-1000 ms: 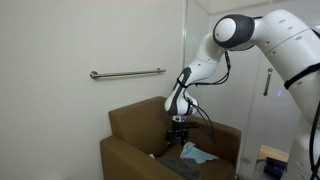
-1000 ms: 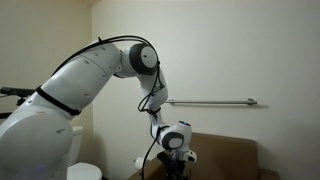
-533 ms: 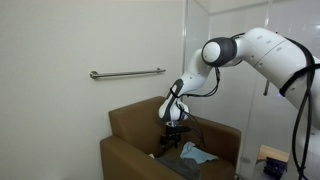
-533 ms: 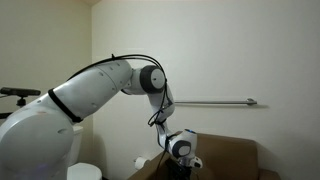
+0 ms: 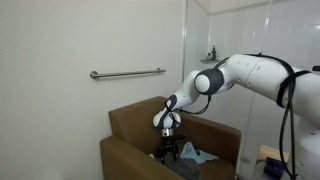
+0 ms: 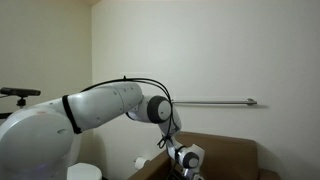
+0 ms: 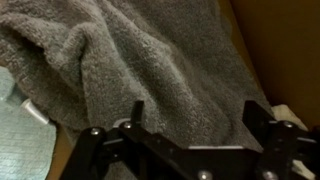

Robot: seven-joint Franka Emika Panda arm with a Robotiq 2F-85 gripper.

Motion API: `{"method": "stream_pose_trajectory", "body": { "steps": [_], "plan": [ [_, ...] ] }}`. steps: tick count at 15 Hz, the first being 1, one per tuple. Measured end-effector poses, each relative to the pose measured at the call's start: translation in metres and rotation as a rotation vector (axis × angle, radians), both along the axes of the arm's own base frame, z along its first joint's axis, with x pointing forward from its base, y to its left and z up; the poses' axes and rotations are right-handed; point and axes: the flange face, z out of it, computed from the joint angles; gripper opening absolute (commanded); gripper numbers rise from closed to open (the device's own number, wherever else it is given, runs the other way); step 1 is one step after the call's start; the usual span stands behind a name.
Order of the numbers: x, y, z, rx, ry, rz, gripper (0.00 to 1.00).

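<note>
The hand is spread wide and grips nothing. In the wrist view its two dark fingers stand well apart, with the grey towel bunched in thick folds right in front of them and filling the gap between. Whether the fingertips press into the fabric or stop just short cannot be told.

A light blue cloth peeks out at the left edge of that view, partly under the towel and cut off by the frame.

In an exterior view the hand reaches low into the seat of the brown armchair, and the light blue cloth lies just to its right. In an exterior view the hand is cut off by the bottom edge and the seat is hidden.
</note>
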Motion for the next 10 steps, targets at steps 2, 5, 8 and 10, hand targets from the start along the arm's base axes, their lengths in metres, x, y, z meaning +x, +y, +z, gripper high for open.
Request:
{"method": "stream_pose_trajectory", "body": {
  "steps": [2,5,8,10],
  "plan": [
    [-0.004,0.002,-0.024,0.023,0.067,-0.001,1.00],
    [-0.008,0.003,-0.052,0.048,0.143,0.006,0.75],
    [-0.006,0.001,-0.060,0.053,0.161,0.012,0.60],
    [-0.003,0.000,-0.056,0.047,0.154,0.016,0.47]
  ]
}}
